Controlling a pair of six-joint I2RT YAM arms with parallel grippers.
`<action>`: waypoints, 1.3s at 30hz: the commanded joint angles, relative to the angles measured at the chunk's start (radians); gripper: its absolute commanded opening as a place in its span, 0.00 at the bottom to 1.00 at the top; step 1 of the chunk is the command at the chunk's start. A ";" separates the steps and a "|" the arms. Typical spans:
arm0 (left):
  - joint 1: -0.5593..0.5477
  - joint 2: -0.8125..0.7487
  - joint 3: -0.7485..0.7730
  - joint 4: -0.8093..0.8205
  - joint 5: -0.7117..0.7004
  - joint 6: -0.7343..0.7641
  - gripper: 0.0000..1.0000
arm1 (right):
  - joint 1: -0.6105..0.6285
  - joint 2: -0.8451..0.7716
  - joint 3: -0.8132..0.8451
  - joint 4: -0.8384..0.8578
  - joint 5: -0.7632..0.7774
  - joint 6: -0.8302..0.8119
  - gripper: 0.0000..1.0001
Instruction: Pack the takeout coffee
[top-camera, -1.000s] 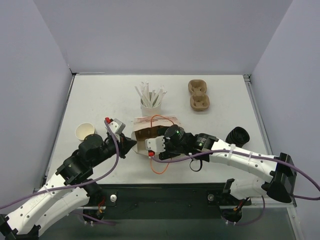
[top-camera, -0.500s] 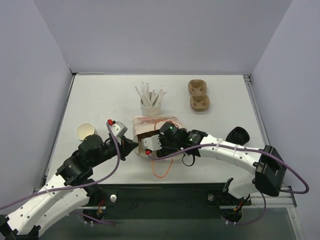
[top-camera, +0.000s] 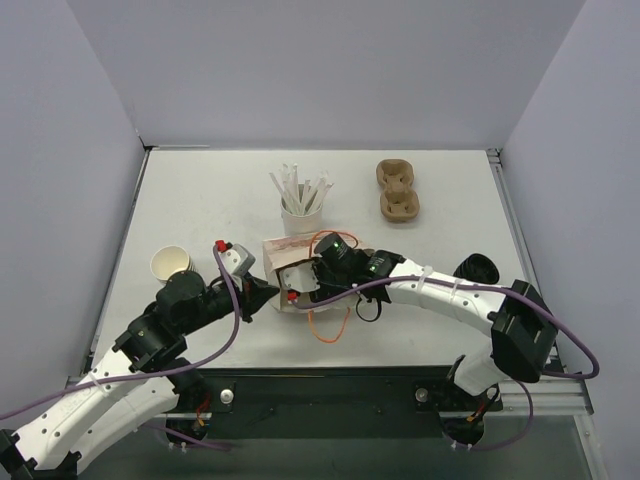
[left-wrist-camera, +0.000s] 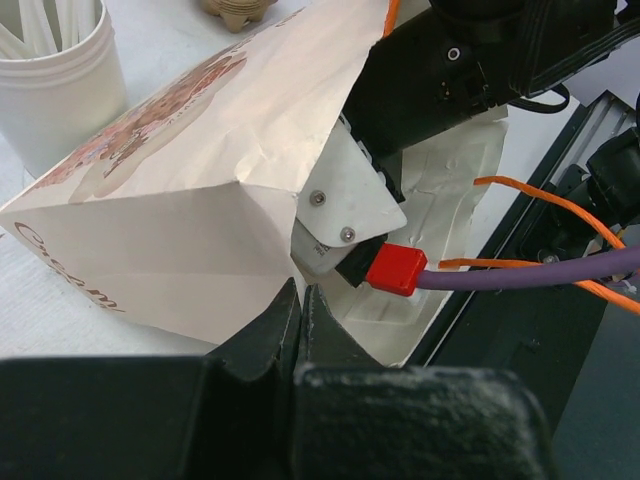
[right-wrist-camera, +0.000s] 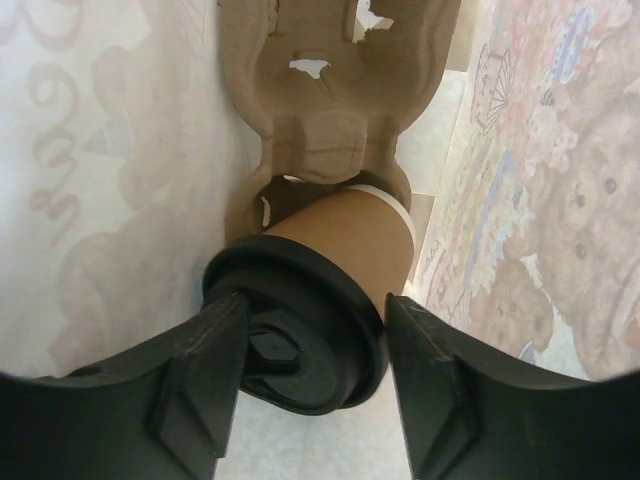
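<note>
Coffee cup (right-wrist-camera: 350, 235) going into the paper bag (left-wrist-camera: 180, 200)

The right gripper (right-wrist-camera: 315, 310) reached inside the bag and clasped the cup by its black lid, one finger against each side. The cup's base pointed at a brown pulp carrier (right-wrist-camera: 330, 90) deeper in the bag. The left gripper (left-wrist-camera: 300, 300) was clenched on the edge of the bag's mouth.

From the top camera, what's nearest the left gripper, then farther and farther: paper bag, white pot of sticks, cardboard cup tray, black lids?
1. the paper bag: touching, the left gripper pinches its edge.
2. the white pot of sticks: just behind the bag.
3. the cardboard cup tray: back right.
4. the black lids: far right side.
</note>
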 joint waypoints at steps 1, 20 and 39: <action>0.003 -0.014 0.015 0.063 0.010 0.000 0.00 | -0.017 0.008 0.042 -0.050 -0.018 -0.018 0.52; 0.004 0.000 0.038 0.018 -0.033 0.038 0.00 | -0.049 -0.056 0.073 -0.145 -0.118 -0.058 0.00; 0.006 0.098 0.165 -0.071 -0.148 0.052 0.00 | 0.124 -0.154 0.410 -0.495 -0.235 0.243 0.00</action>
